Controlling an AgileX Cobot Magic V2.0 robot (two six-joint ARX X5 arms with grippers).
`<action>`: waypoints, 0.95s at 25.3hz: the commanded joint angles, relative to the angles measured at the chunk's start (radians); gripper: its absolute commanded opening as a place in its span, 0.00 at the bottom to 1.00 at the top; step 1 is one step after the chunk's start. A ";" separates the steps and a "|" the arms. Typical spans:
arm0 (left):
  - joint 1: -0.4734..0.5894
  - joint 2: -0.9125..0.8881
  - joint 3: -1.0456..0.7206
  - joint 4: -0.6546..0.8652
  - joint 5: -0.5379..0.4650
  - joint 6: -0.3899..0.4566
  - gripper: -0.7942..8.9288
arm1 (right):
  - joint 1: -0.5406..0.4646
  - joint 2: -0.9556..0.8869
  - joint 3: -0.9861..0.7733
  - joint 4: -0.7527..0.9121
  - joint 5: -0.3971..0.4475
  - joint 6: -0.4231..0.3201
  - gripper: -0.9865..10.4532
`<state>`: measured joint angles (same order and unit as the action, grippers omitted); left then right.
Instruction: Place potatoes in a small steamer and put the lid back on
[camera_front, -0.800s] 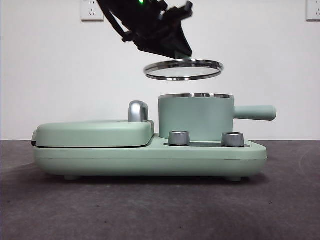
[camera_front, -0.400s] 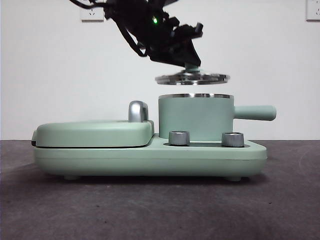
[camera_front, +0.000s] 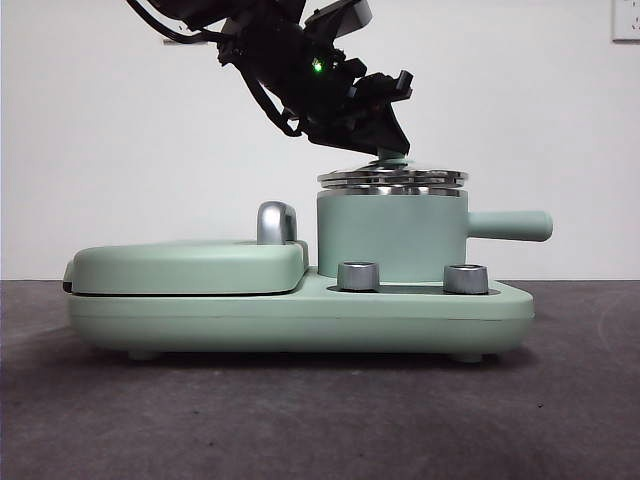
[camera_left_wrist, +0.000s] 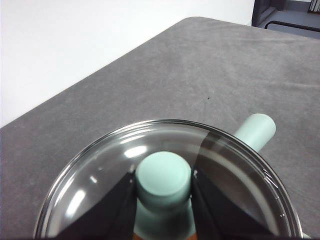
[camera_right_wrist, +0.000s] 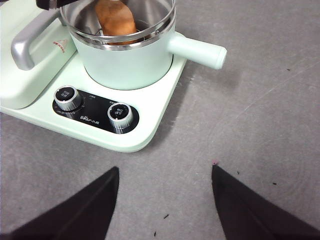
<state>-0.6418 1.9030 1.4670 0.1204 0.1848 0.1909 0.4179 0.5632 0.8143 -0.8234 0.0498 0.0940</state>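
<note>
The mint green small steamer stands on the right of the green cooker base, its straight handle pointing right. The glass lid rests level on or just above its steel rim. My left gripper comes down from the upper left and is shut on the lid's green knob. Through the lid in the right wrist view, the orange-brown potato lies inside the steamer. My right gripper is open and empty over the grey table, in front of the cooker.
The green cooker base carries a closed flat grill plate with a steel handle on the left, and two steel dials at the front. Grey table spreads around it.
My left gripper has carried the lid down and to the right, from tilted above the steamer to level on its rim.
</note>
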 joint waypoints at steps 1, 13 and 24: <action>-0.008 0.031 0.034 0.035 0.005 -0.001 0.09 | 0.005 0.003 0.003 0.006 0.004 0.006 0.34; -0.007 0.048 0.034 0.034 0.007 0.011 0.09 | 0.005 0.003 0.003 0.003 0.004 0.006 0.34; -0.007 0.007 0.034 0.008 0.007 -0.048 0.31 | 0.005 0.003 0.003 -0.037 0.004 0.007 0.34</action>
<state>-0.6418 1.9205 1.4708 0.1173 0.1871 0.1612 0.4179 0.5632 0.8139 -0.8654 0.0502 0.0940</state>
